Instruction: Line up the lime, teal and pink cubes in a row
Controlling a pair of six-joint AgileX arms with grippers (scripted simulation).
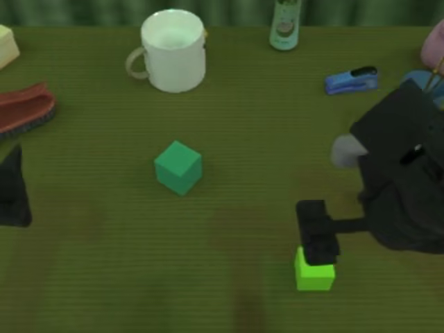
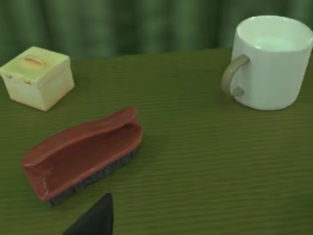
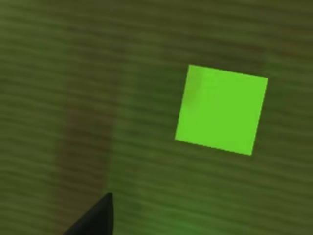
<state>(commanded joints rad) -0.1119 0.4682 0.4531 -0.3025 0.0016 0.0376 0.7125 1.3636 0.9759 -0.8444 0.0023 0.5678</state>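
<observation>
Top view, item list. Lime (image 1: 316,272): near front of tabletop (image 1: 243,139), right of centre, resting flat. Right tool (image 1: 318,243): directly above lime, overlapping its rear edge; finger spacing cannot be told. Teal (image 1: 178,166): mid-tabletop, well apart from lime. Left tool (image 1: 12,191): parked at left edge. White mug (image 1: 171,50): at rear.
</observation>
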